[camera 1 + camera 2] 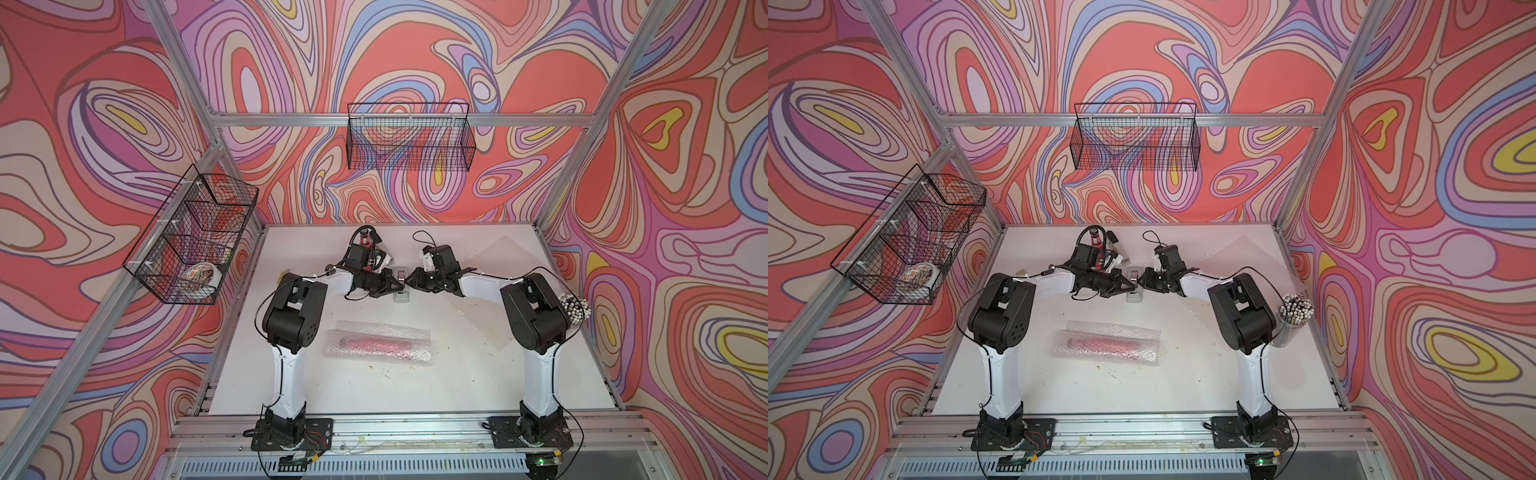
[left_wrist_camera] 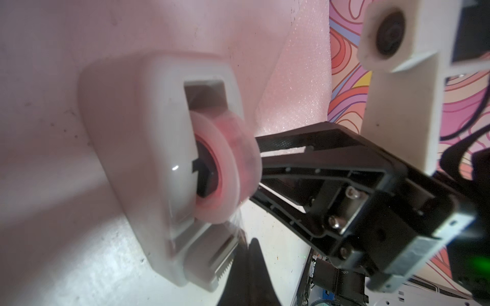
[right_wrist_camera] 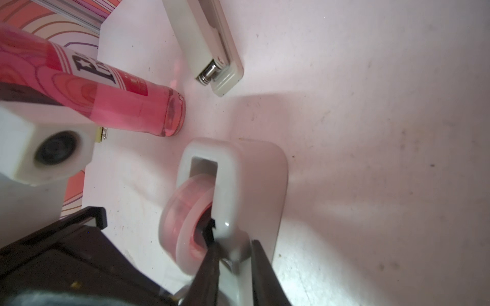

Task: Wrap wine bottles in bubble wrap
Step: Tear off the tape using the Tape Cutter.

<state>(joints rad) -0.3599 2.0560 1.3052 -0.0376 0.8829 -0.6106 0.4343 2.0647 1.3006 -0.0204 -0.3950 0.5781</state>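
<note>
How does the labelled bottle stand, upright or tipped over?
Upright: the labelled bottle rests on its base on the table.

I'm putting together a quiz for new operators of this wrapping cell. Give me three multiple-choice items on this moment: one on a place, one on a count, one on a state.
1. Where is the tape dispenser?
A: at the near edge.
B: between the left pincer and the right pincer.
C: in the far right corner.

2. How many bottles show in the top views?
A: two.
B: one.
C: four.

3. How is the bottle at mid-table?
A: upright and bare.
B: held aloft.
C: lying rolled in bubble wrap.

Answers:
1 B, both pincers meet at it.
2 A, one is wrapped and an upright bottle stands at the back.
3 C, the film covers its whole length.
</note>
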